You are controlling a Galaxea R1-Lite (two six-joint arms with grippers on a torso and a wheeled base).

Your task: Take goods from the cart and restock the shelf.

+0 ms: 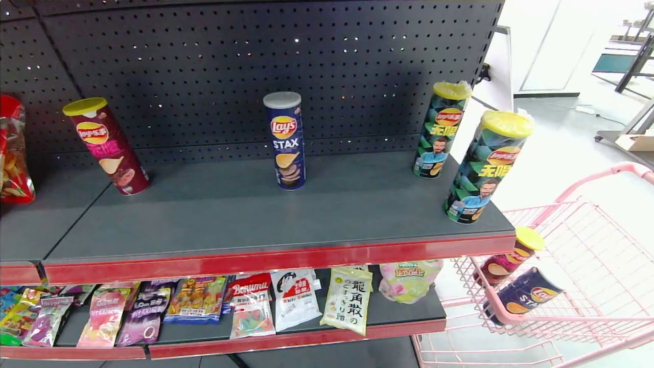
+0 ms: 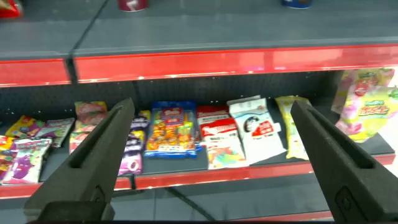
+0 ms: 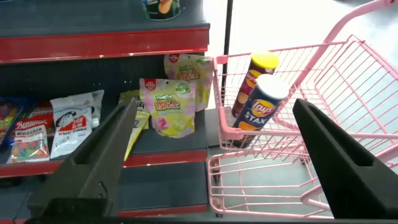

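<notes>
Two cans (image 3: 264, 106) leaned in the cart's (image 1: 628, 167) corner beside the shelf (image 1: 230, 214) (awaiting pickup); left gripper (image 2: 211, 104) and right gripper (image 3: 214, 102) gaped, empty.

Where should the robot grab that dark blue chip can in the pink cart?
Around the round body of the blue can, just below its lid, coming down through the open top of the cart. It leans lid-up against the cart wall with the maroon can close beside it, so the upper part is probably freest for the open right gripper.
</notes>
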